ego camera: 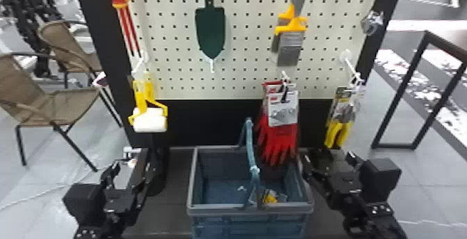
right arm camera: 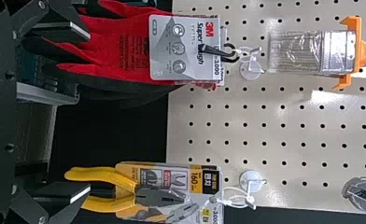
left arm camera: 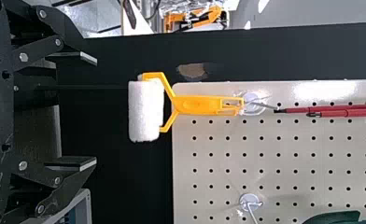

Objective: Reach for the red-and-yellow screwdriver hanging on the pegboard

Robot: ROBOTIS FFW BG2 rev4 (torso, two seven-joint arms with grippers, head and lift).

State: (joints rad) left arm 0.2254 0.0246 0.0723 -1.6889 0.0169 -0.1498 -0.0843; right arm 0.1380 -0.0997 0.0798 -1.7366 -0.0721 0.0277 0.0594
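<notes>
Bright, fairly even light on pegboard (ego camera: 243,82); white glare on floor (ego camera: 424,172) past its right edge, black frame (ego camera: 208,123) dark. Left wrist view has a glare patch along the board's top edge, right wrist view one beside brush (right arm camera: 335,51).

Prob. a hardware-shop-type setup, w/ carded gloves (ego camera: 278,134) & pliers (ego camera: 336,134) hung on pegboard (ego camera: 252,43).

head: high, forward-down, farther | left wrist: facing pegboard (ego camera: 250,30), nearer | right wrist: likewise | head+left share roller (ego camera: 150,121)
</notes>
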